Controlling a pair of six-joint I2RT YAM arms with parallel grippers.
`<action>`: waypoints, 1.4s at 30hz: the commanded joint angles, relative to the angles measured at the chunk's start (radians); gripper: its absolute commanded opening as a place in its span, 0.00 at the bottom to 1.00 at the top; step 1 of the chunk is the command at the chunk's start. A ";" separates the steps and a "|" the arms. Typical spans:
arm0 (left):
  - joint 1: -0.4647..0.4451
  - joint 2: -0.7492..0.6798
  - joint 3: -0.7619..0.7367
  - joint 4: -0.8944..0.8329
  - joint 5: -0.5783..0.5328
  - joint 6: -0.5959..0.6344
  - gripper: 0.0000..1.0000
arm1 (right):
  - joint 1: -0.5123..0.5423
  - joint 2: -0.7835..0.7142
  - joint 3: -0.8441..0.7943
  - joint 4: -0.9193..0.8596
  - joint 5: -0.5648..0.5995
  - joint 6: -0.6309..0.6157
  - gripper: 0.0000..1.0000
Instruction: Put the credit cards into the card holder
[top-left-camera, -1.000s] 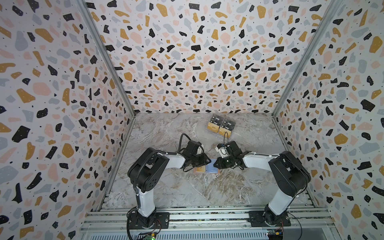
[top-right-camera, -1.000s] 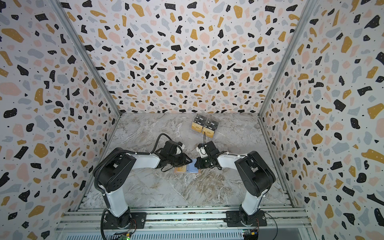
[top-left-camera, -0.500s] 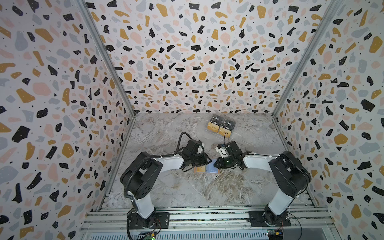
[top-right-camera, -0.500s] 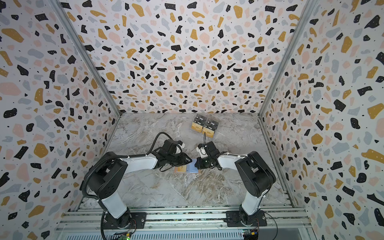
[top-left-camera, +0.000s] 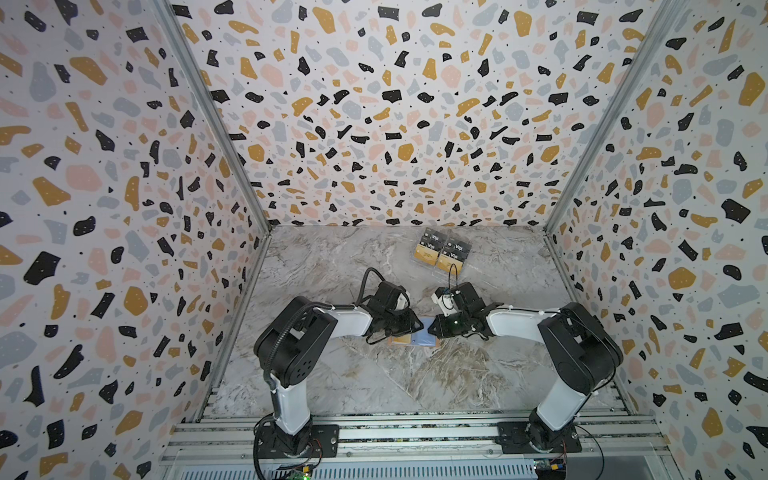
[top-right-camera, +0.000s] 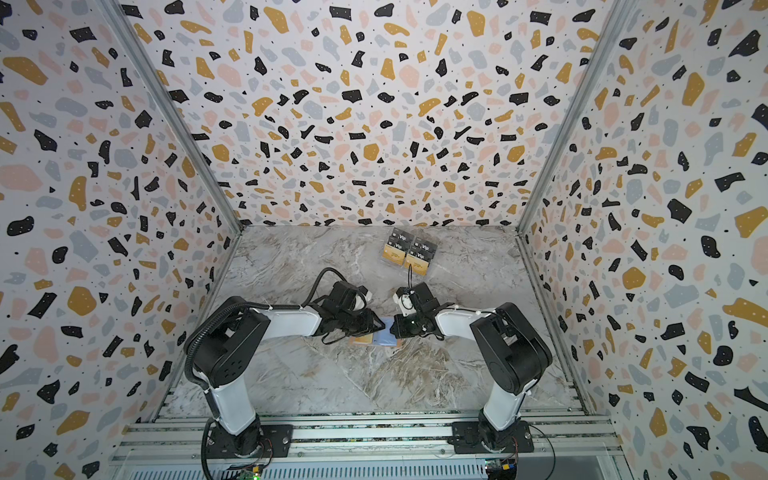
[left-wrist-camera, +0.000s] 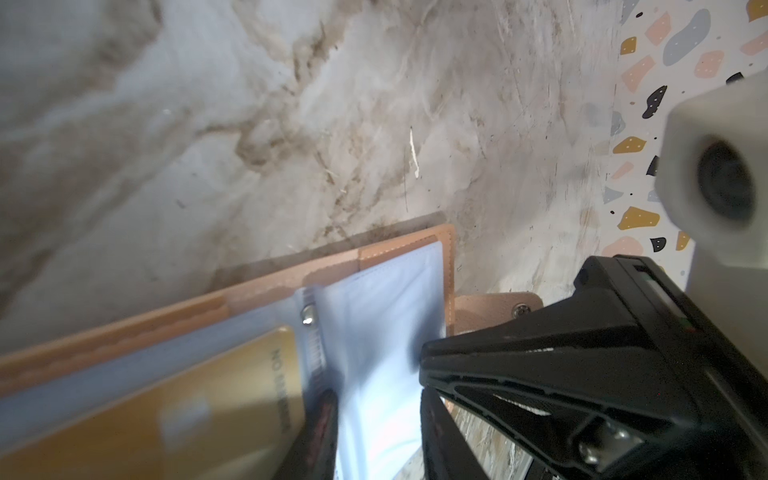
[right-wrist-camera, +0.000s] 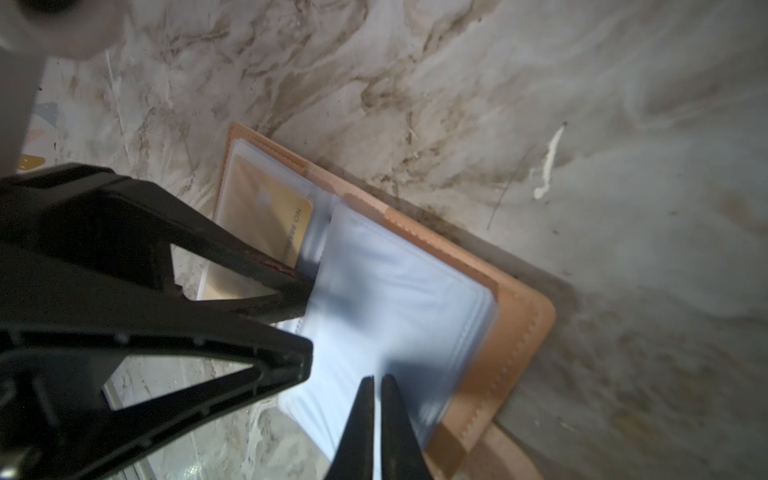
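The open tan leather card holder (right-wrist-camera: 519, 332) lies centred on the marble table (top-left-camera: 374, 374). Spread left fingers (right-wrist-camera: 286, 353) touch its spine beside the sleeved gold plastic card (right-wrist-camera: 266, 208); right fingers (right-wrist-camera: 361, 424), pressed together, pin its clear pages (right-wrist-camera: 395, 291).

Your surface (top-left-camera: 374, 374): grey-brown veined marble pattern, boxed by speckled walls on three sides. Two things lie on it. Card holder (top-left-camera: 422, 338) near middle, spread open and flat, tan cover down, pale blue sleeves up; strap tab (left-wrist-camera: 494, 307) rests flat on surface beside it. Credit cards (top-left-camera: 442, 252) at back, right of centre, near rear wall: two rows side by side, black "Vip" ones behind, gold ones in front. Well apart from holder. White scratch (right-wrist-camera: 548, 162) marks surface near holder.
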 joint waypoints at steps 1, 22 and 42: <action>-0.009 0.009 0.017 -0.026 -0.014 0.017 0.35 | -0.002 -0.016 -0.017 -0.058 0.035 -0.006 0.09; -0.019 0.043 0.059 -0.066 -0.016 0.043 0.34 | -0.003 -0.017 -0.015 -0.060 0.033 -0.006 0.08; -0.015 0.031 0.041 -0.121 -0.094 0.060 0.35 | 0.005 -0.008 -0.014 -0.054 0.033 -0.003 0.08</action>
